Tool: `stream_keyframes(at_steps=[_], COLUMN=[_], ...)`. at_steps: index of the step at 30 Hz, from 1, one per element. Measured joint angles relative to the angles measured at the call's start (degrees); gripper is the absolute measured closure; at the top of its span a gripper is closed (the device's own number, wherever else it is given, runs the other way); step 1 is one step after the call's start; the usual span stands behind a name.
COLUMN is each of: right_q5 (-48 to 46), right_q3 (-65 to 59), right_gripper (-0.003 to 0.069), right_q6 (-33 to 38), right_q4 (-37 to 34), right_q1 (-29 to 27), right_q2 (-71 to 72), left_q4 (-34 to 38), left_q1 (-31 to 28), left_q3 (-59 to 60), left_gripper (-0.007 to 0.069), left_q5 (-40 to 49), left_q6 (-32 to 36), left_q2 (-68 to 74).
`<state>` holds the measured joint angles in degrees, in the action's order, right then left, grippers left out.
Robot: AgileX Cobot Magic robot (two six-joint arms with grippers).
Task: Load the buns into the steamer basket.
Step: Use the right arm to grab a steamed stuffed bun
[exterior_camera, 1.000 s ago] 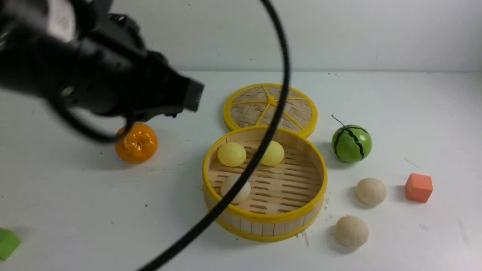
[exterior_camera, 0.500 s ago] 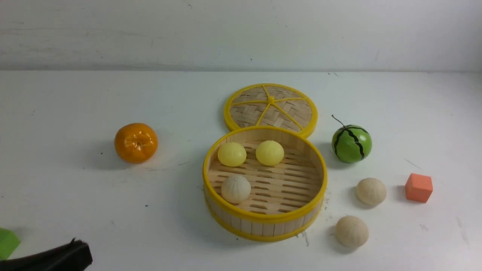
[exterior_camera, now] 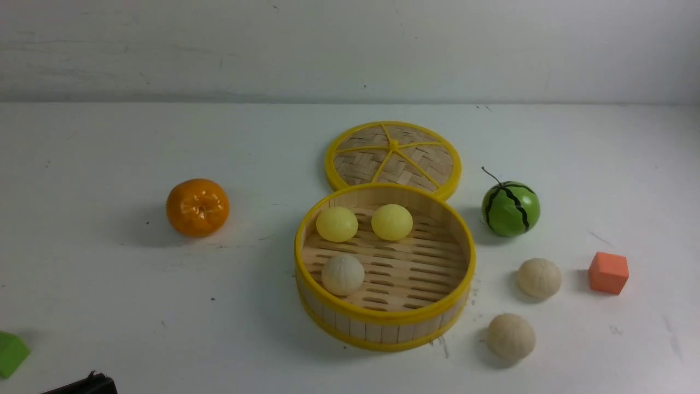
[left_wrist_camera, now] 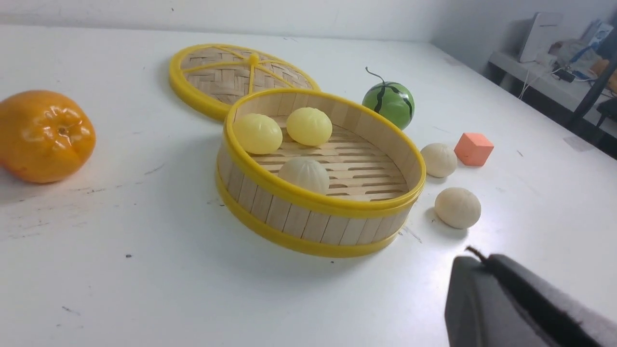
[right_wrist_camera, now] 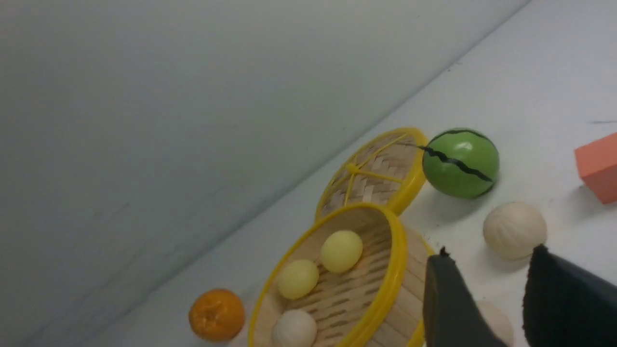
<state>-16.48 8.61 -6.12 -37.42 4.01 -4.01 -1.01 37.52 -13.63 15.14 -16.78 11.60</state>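
Observation:
The steamer basket [exterior_camera: 383, 320] stands mid-table. In it lie two smooth yellow buns [exterior_camera: 336, 224] [exterior_camera: 391, 222] and one pleated beige bun [exterior_camera: 342, 274]. Two more pleated buns rest on the table right of the basket, one farther back [exterior_camera: 539, 278] and one nearer [exterior_camera: 510, 336]. My left gripper [left_wrist_camera: 475, 258] is shut on nothing, raised near the table's front left; only a black bit of it [exterior_camera: 82, 386] shows in the front view. My right gripper [right_wrist_camera: 489, 255] is part open in front of the two outside buns; the nearer bun [right_wrist_camera: 494, 320] shows between its fingers and the farther one [right_wrist_camera: 515, 230] just beyond the tips.
The flat woven lid [exterior_camera: 392, 158] lies behind the basket. An orange [exterior_camera: 197, 207] sits to the left and a green watermelon ball [exterior_camera: 510, 209] to the right. An orange-red cube [exterior_camera: 608, 272] is at far right and a green block [exterior_camera: 11, 353] at the front left edge.
My left arm has drawn back from above the orange down to the front left corner, almost out of the front view. The buns and basket have not moved.

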Motion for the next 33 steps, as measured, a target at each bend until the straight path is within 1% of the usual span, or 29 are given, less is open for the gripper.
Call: stream_keyframes(at_steps=[2,4,5,6,8,10,11,12,13,14,15,16,20,21,22,25,28,33], right_q5=[-8.5,-20.0,-26.9,-27.9,-39.3,-43.8,-44.5,-44.5,-44.4,-44.3,-43.9,-42.3,-37.8,-37.8,-36.7,-36.5,-36.4,-35.1], right_q3=[7.7,15.9,21.8,21.8,31.2,35.3,37.0,37.3,39.1,39.5,40.6,42.6,47.7,48.0,50.7,54.5,57.1,59.0], right_gripper=[0.0418,0.0418,0.0418,0.0418,0.0418,0.0418,0.0418,0.0418,0.0418,0.0418,0.0418,0.0418,0.0418,0.0418,0.0418,0.0418,0.0418,0.0418], right_q6=[2.6,5.6,7.6,7.6,9.7,10.1,10.2,10.2,10.2,10.2,10.2,10.2,9.9,9.8,8.8,6.8,6.1,4.1], right_q4=[2.9,7.6,10.7,11.2,17.2,19.3,19.8,19.8,20.0,20.0,20.0,20.4,23.1,23.1,24.7,26.5,27.3,29.4], right_q1=[0.3,0.5,0.5,0.5,0.5,0.7,1.2,1.4,3.0,3.6,5.3,8.7,14.7,14.9,16.1,16.9,17.0,17.0], right_q2=[-7.2,-16.3,-24.1,-25.2,-39.5,-49.1,-53.4,-53.4,-58.5,-60.4,-62.8,-67.7,-76.3,-76.8,-80.4,-86.1,-91.2,-95.8], left_q4=[0.0,0.0,0.0,0.0,0.0,0.0,0.0,0.0,0.0,0.0,0.0,0.0,0.0,0.0,0.0,0.0,0.0,0.0], left_q1=[0.0,0.0,0.0,0.0,0.0,0.0,0.0,0.0,0.0,0.0,0.0,0.0,0.0,0.0,0.0,0.0,0.0,0.0], left_q3=[0.0,0.0,0.0,0.0,0.0,0.0,0.0,0.0,0.0,0.0,0.0,0.0,0.0,0.0,0.0,0.0,0.0,0.0], left_gripper=[0.0638,0.0638,0.0638,0.0638,0.0638,0.0638,0.0638,0.0638,0.0638,0.0638,0.0638,0.0638,0.0638,0.0638,0.0638,0.0638,0.0638,0.0638], left_q5=[0.0,0.0,0.0,0.0,0.0,0.0,0.0,0.0,0.0,0.0,0.0,0.0,0.0,0.0,0.0,0.0,0.0,0.0], left_q6=[0.0,0.0,0.0,0.0,0.0,0.0,0.0,0.0,0.0,0.0,0.0,0.0,0.0,0.0,0.0,0.0,0.0,-0.1], left_q2=[0.0,0.0,0.0,0.0,0.0,0.0,0.0,0.0,0.0,0.0,0.0,0.0,0.0,0.0,0.0,0.0,0.0,0.0])
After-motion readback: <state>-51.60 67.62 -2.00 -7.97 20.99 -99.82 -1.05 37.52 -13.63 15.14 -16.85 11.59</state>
